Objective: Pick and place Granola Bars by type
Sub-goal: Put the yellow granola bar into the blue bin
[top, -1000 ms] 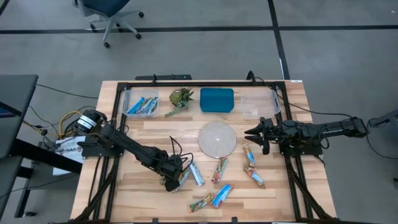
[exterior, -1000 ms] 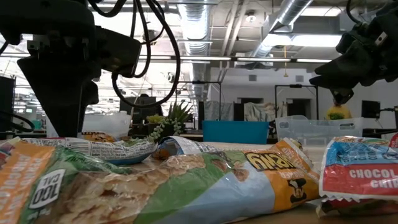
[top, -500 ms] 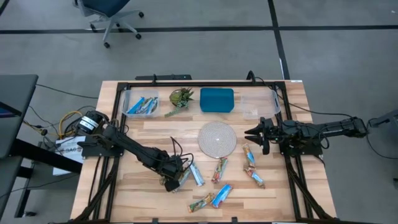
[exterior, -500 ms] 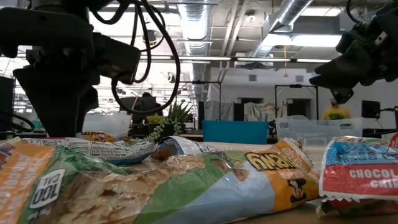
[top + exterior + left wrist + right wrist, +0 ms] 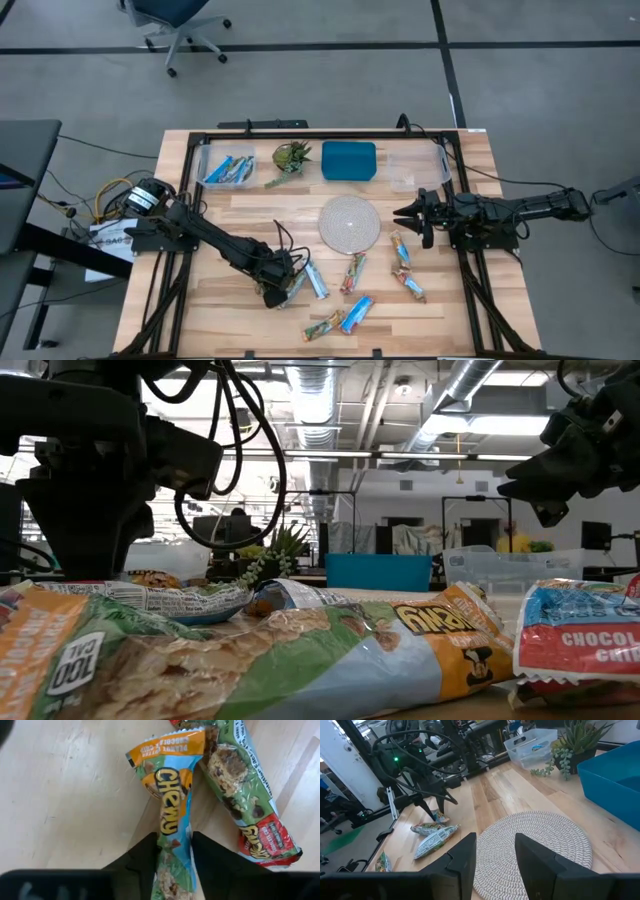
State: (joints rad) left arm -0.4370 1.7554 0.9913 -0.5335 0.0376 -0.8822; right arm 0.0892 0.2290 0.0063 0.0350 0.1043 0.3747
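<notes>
Down onto the orange-and-green granola bar [image 5: 172, 820] the left gripper [image 5: 174, 857] has sunk a little further than a second ago, and its fingers now close on the wrapper's middle. That bar lies on the desk [image 5: 240, 210] at the front left, touching a green bar [image 5: 240, 795] beside it. From here it looks like a grasp being made, with lifting next. Over by the woven mat [image 5: 349, 223], the right gripper [image 5: 405, 213] hovers, fingers spread, unmoved.

Two dark jointed arms [image 5: 215, 240] trailing black cables.
</notes>
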